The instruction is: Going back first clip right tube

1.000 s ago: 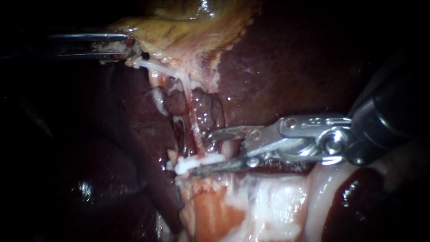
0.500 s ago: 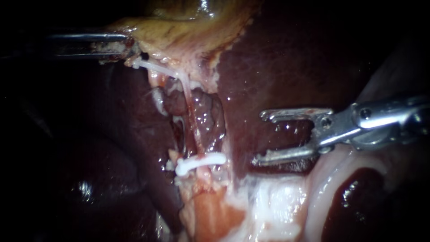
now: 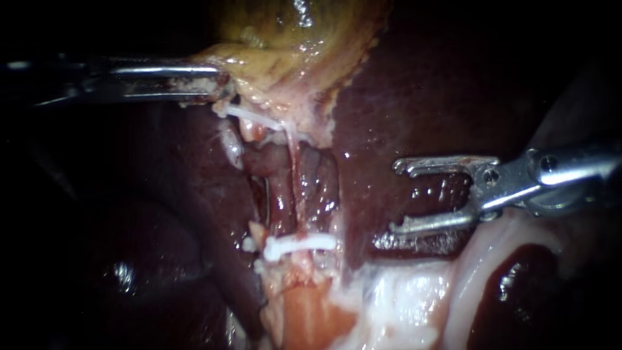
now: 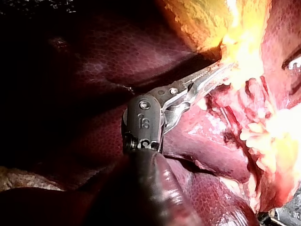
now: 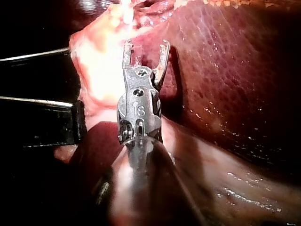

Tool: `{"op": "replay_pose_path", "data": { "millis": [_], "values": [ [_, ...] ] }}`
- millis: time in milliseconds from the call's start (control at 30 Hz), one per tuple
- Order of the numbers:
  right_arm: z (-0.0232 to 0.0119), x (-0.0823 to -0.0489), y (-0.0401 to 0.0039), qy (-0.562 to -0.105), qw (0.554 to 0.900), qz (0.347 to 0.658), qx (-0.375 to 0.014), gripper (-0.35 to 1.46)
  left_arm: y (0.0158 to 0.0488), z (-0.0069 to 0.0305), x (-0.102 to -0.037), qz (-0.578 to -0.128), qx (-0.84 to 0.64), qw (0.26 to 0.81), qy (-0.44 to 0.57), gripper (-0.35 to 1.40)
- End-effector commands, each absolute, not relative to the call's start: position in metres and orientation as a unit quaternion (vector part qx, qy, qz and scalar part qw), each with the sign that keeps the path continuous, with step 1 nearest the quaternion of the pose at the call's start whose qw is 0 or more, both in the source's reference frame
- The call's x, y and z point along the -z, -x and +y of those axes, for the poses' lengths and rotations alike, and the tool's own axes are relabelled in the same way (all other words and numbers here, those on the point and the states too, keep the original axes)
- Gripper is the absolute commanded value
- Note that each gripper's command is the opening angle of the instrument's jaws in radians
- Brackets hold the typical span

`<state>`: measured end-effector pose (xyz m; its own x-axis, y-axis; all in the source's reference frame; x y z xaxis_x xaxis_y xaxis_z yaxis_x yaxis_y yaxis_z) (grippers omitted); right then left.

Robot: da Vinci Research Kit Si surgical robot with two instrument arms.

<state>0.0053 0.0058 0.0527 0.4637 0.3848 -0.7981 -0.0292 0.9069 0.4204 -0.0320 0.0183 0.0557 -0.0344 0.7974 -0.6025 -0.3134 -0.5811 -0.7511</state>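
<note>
A white clip (image 3: 299, 245) lies across a thin pale tube (image 3: 295, 188) that runs from the gallbladder's lower edge down to pale fatty tissue. My right instrument (image 3: 395, 198) stands to the right of the clip and clear of it, over the dark liver (image 3: 421, 97); its jaws are open and empty. The right wrist view shows the same open jaws (image 5: 146, 46) with nothing between them. My left instrument (image 3: 217, 83) is shut on the yellowish gallbladder's (image 3: 291, 45) edge and holds it up. In the left wrist view its jaws (image 4: 214, 75) close on that yellow tissue (image 4: 207, 23).
Pale fat and white tissue (image 3: 395, 298) lie under the right instrument. A second, darker tube (image 3: 264, 194) runs just left of the clipped one. Dark liver (image 3: 149, 246) fills the left. In the right wrist view a dark shaft (image 5: 37, 117) lies beside my instrument.
The right instrument's jaws have come off the clip and drawn back to the right, open and empty. The clip stays on the tube. The left instrument and gallbladder edge shifted slightly right.
</note>
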Motion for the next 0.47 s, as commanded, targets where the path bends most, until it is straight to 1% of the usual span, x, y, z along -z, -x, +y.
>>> {"op": "replay_pose_path", "data": {
  "millis": [33, 467],
  "values": [
    [0.0058, -0.0528, -0.0054, -0.177, 0.837, 0.503, -0.124, 0.50, 0.0321, 0.0184, -0.0559, -0.214, -0.687, 0.405, 0.564, -0.35],
    [0.0058, -0.0527, -0.0054, -0.178, 0.837, 0.503, -0.123, 0.50, 0.0321, 0.0182, -0.0559, -0.216, -0.689, 0.404, 0.562, -0.35]
  ]
}}
